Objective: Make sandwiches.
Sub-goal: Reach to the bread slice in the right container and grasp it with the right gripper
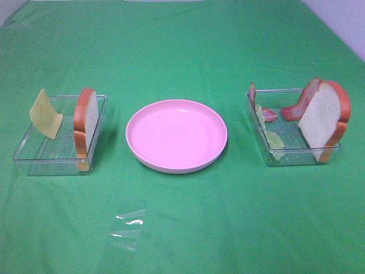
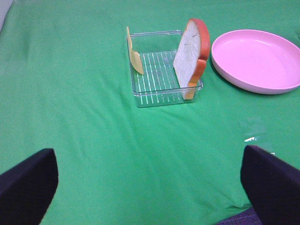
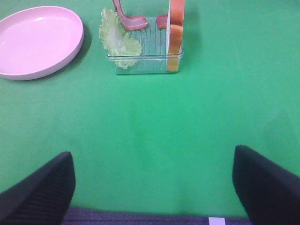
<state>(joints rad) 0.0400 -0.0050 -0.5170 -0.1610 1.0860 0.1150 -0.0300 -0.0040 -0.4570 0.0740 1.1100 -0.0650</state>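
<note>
No sandwich is stacked; the parts stand in two clear trays. The left tray (image 1: 34, 157) holds a yellow cheese square (image 1: 45, 113) and an upright bread slice (image 1: 86, 121); both also show in the left wrist view, the cheese (image 2: 135, 58) and the bread (image 2: 190, 56). The right tray (image 1: 296, 157) holds a bread slice (image 1: 323, 120), bacon strips (image 1: 299, 103) and lettuce (image 1: 275, 141). The right wrist view shows the lettuce (image 3: 118, 41), bacon (image 3: 127, 18) and bread (image 3: 175, 33). My left gripper (image 2: 150, 187) and right gripper (image 3: 152, 187) are open, empty, well short of the trays.
A round pink plate (image 1: 177, 135) sits empty between the two trays on the green cloth (image 1: 182, 228). It shows at the edge of the left wrist view (image 2: 257, 58) and of the right wrist view (image 3: 37, 40). A clear film scrap (image 1: 128, 225) lies in front of the plate.
</note>
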